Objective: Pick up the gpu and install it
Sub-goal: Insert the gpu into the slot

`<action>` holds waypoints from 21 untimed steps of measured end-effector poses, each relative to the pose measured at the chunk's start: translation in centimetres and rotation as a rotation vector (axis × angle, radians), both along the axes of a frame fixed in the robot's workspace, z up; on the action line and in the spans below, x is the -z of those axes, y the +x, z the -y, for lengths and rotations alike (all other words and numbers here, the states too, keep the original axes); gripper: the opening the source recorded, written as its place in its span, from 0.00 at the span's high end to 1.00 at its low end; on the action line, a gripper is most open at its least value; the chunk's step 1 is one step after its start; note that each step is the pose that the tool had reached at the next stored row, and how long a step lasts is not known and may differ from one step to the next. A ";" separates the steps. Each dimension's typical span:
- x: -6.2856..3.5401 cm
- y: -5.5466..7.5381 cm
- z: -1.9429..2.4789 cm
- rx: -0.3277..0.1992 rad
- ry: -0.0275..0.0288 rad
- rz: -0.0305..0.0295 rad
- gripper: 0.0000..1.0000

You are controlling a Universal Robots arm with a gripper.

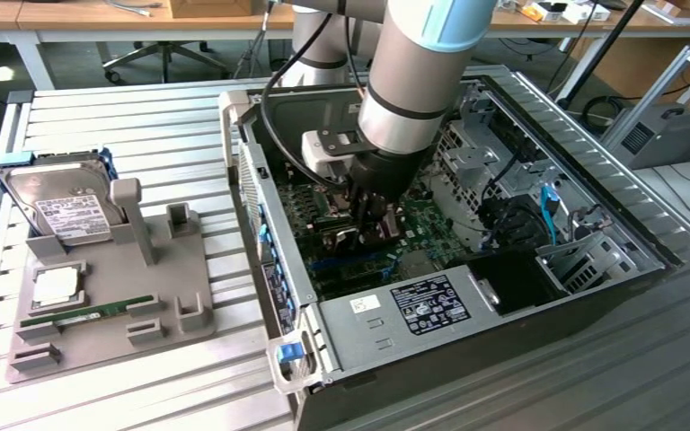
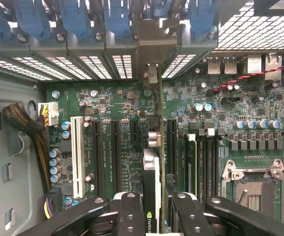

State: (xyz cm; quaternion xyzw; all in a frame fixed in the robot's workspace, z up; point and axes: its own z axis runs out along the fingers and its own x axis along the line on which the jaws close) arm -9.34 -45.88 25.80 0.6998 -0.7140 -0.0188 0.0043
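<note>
The black two-fingered gripper [image 1: 372, 226] on the grey arm reaches down inside the open grey metal computer case [image 1: 585, 193], and its fingers [image 2: 132, 211] are pinched on the gpu [image 2: 153, 182], a thin green circuit-board card with a black cooler face, seen edge-on in the wrist view. The card stands upright between the two fingers and runs away from them toward the case's rear wall, its silver metal end bracket [image 2: 152, 73] up against the row of perforated slot covers. It sits over the green motherboard [image 2: 122, 103], between the black expansion slots; whether it is fully seated in a slot cannot be told. In the exterior view, one grey plastic parts holder [image 1: 118, 305] lies on the slatted metal table [image 1: 129, 117] at the exterior view's left, well apart from the case, carrying one silver hard drive with a white label [image 1: 64, 211], one square silver processor chip [image 1: 55, 285] and one narrow green memory stick [image 1: 87, 313].
</note>
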 end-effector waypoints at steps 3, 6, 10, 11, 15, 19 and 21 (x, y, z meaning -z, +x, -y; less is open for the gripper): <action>0.01 0.0 0.00 0.000 0.0002 0.0001 0.73; 0.02 0.0 0.00 0.000 0.0002 0.0001 0.73; 0.09 0.0 0.00 0.000 0.0000 0.0000 0.73; 0.10 0.0 0.00 0.000 0.0001 0.0001 0.73; 0.25 0.0 0.00 0.000 0.0001 0.0000 0.73; 0.36 0.0 0.00 0.000 0.0003 0.0002 0.73; 0.37 0.0 0.00 0.000 0.0002 0.0001 0.73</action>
